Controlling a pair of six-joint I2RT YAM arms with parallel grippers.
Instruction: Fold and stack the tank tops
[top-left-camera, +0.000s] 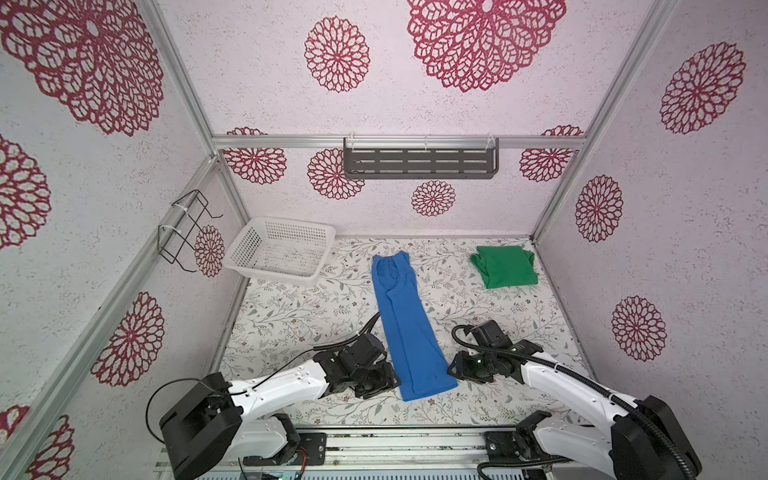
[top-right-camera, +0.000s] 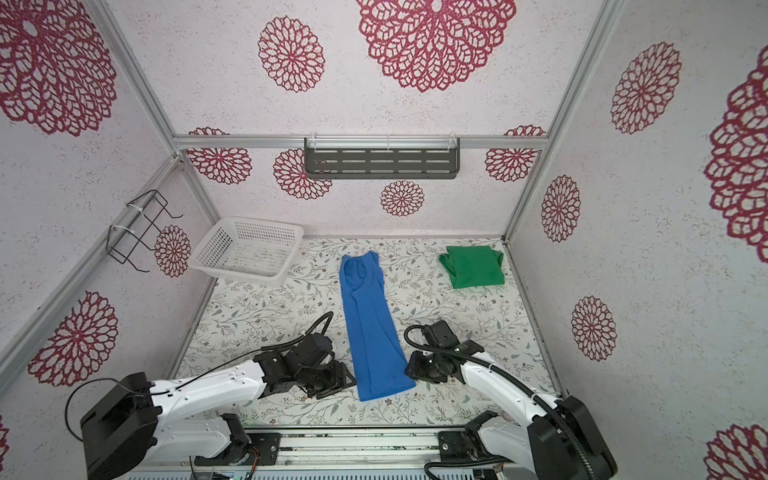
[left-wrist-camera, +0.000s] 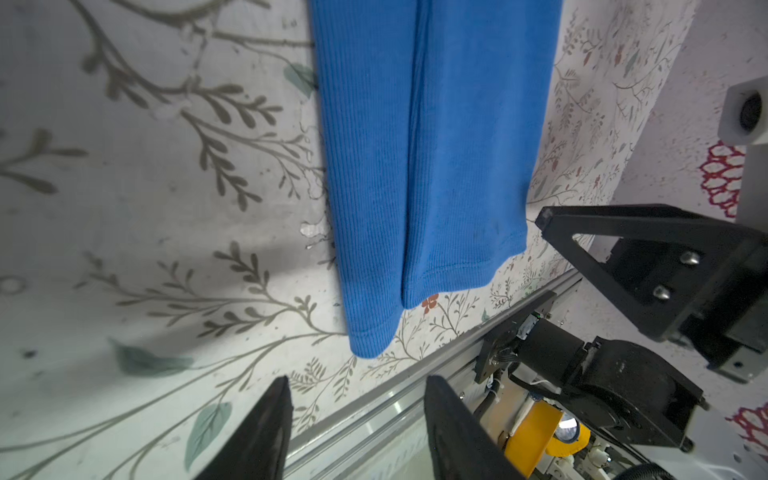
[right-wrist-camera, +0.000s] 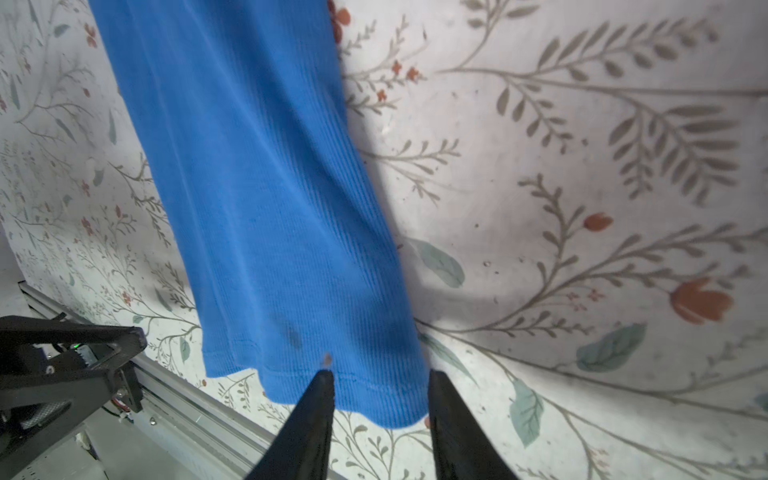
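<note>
Left gripper (left-wrist-camera: 357, 380) right up at the lens: jaws apart, nothing between them, tips just short of the blue tank top's (left-wrist-camera: 415, 145) hem on the floral table (left-wrist-camera: 145, 208). Right gripper (right-wrist-camera: 380, 374) has its jaws parted too. They straddle the hem's other corner, and the cloth lies flat in the gap, not pinched.

Moving outward, both top views show the blue tank top as a long narrow strip, folded lengthwise. It runs up the middle of the table, straps at the far end, with a gripper on either side of its near hem. In the far right corner the green tank top (top-left-camera: 505, 266) sits folded into a compact square, well apart. The white basket (top-left-camera: 249, 245) is at far left, by the wall.
</note>
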